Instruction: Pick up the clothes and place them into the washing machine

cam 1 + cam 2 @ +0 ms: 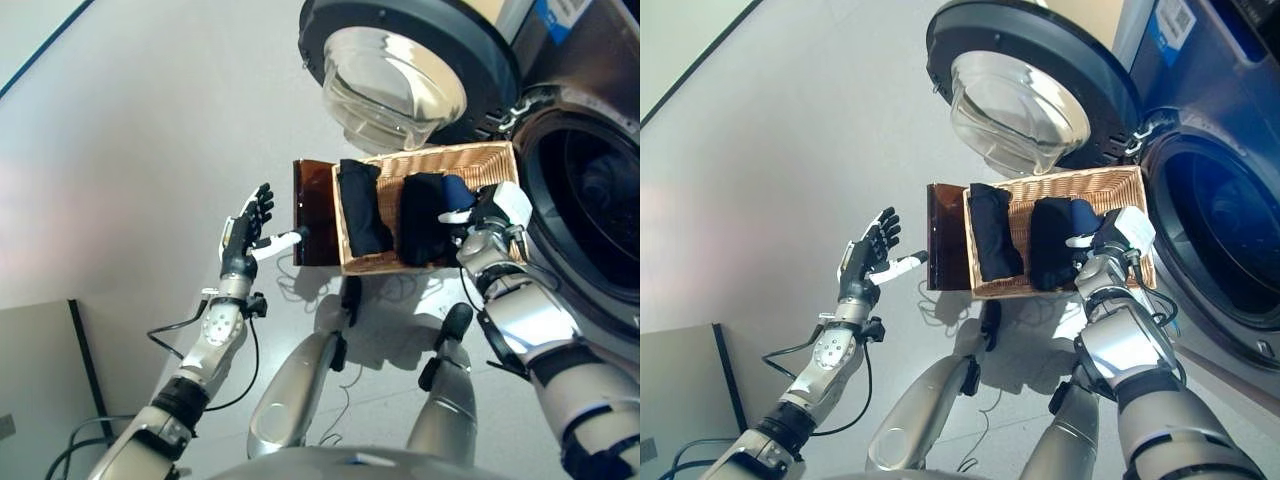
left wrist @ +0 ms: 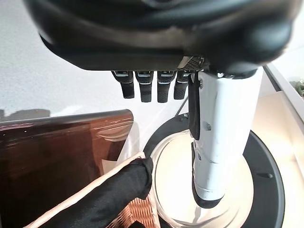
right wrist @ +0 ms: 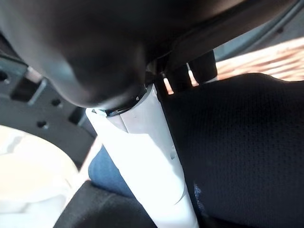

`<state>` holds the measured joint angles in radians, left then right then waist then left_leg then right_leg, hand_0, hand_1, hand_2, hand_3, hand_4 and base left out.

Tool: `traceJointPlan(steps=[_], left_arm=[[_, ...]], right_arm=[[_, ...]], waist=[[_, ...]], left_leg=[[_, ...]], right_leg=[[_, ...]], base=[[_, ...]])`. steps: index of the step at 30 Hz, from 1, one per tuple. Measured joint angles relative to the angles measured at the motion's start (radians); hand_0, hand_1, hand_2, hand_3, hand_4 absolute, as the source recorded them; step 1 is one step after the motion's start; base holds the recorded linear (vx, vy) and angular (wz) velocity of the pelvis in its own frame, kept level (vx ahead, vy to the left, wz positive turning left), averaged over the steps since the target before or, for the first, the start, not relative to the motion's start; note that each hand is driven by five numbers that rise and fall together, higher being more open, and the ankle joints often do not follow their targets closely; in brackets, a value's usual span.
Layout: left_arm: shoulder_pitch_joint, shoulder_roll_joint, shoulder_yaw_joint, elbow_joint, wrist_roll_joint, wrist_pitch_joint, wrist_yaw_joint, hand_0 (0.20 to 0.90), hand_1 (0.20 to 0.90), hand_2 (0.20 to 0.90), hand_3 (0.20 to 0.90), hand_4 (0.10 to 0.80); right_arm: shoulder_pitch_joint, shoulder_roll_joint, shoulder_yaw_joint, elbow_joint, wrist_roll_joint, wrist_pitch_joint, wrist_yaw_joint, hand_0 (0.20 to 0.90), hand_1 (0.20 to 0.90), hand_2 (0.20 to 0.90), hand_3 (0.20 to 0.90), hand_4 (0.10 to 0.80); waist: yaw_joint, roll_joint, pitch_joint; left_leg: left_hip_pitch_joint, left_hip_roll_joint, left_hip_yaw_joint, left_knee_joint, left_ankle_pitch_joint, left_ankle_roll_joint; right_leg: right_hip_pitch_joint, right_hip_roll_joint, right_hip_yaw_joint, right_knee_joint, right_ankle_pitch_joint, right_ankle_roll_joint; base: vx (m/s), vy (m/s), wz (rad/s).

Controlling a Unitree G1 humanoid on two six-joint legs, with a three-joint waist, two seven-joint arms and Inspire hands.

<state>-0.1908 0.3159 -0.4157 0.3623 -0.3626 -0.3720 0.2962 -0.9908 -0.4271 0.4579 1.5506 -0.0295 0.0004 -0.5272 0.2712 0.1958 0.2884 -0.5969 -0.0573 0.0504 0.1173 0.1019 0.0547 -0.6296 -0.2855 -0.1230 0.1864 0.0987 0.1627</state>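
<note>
Starting nearest, the left hand [image 1: 248,232] is held open and empty beside the wicker basket [image 1: 470,158]. The right hand [image 1: 1108,238] is sunk among the dark clothes [image 1: 362,208] in it (its grasp cannot be told). Nothing is loaded yet. Beyond, the washing machine drum [image 1: 1212,232] gapes, its door [image 1: 1030,85] overhanging the basket.

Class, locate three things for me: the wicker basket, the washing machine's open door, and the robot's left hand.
wicker basket [image 1: 432,156], left eye view, on its far woven rim.
washing machine door [image 1: 400,85], left eye view, on its glass bowl.
left hand [image 1: 862,255], right eye view, on the palm.
</note>
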Motion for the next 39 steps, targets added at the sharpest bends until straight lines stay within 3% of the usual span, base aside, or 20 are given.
traceJointPlan(steps=[7,14,19,30,33,39], left_arm=[[0.013,0.001,0.006,0.008,0.0,0.0,-0.009,0.9,0.9,0.9,0.9,0.8],[0.014,0.003,0.004,0.045,0.001,0.0,0.011,0.9,0.9,0.9,0.9,0.8],[0.005,-0.011,0.003,0.088,0.001,-0.009,0.015,0.9,0.9,0.9,0.9,0.8],[-0.006,-0.053,0.003,0.14,-0.027,-0.03,0.017,0.9,0.9,0.9,0.9,0.8],[-0.014,-0.053,0.004,0.141,-0.03,-0.043,0.017,0.9,0.9,0.9,0.9,0.8],[-0.008,-0.036,0.005,0.139,-0.038,-0.052,0.011,0.9,0.9,0.9,0.9,0.8]], right_arm=[[0.07,0.026,-0.159,-0.124,0.219,-0.067,-0.001,0.2,0.2,0.2,0.2,0.3],[0.243,0.143,-0.315,-0.413,0.578,-0.251,0.005,0.2,0.2,0.2,0.2,0.3],[0.32,0.217,-0.427,-0.497,0.805,-0.363,0.032,0.2,0.2,0.2,0.2,0.3],[0.386,0.239,-0.523,-0.605,0.958,-0.518,0.037,0.2,0.2,0.2,0.2,0.3],[0.357,0.245,-0.54,-0.603,0.983,-0.527,0.037,0.2,0.2,0.2,0.2,0.3],[0.25,0.248,-0.595,-0.56,1.036,-0.582,0.023,0.2,0.2,0.2,0.2,0.3]], waist=[[-0.044,0.007,-0.008],[-0.104,0.005,-0.008],[-0.144,0.004,-0.008],[-0.176,-0.001,-0.009],[-0.176,-0.001,-0.007],[-0.173,0.005,0.024]], left_leg=[[0.014,-0.012,0.009,-0.005,0.002,0.003],[0.014,-0.013,0.053,-0.018,0.0,0.005],[0.014,-0.012,0.095,-0.022,-0.005,0.015],[0.009,-0.005,0.145,-0.02,-0.012,0.029],[-0.048,0.009,0.165,0.069,-0.052,0.035],[-0.199,0.067,0.159,0.395,-0.204,0.027]], right_leg=[[0.032,-0.004,0.004,-0.053,0.035,0.016],[0.019,0.004,0.048,-0.095,0.066,0.01],[0.005,0.008,0.087,-0.123,0.091,0.014],[-0.044,0.022,0.15,-0.108,0.098,0.012],[-0.103,0.028,0.168,-0.041,0.083,0.007],[-0.249,0.058,0.199,0.244,-0.043,-0.01]], base=[[-0.008,0.005,-0.02],[-0.021,0.013,-0.16],[-0.006,0.008,-0.21],[-0.033,0.001,-0.15],[-0.028,-0.021,-0.17],[-0.042,-0.057,-0.1]])
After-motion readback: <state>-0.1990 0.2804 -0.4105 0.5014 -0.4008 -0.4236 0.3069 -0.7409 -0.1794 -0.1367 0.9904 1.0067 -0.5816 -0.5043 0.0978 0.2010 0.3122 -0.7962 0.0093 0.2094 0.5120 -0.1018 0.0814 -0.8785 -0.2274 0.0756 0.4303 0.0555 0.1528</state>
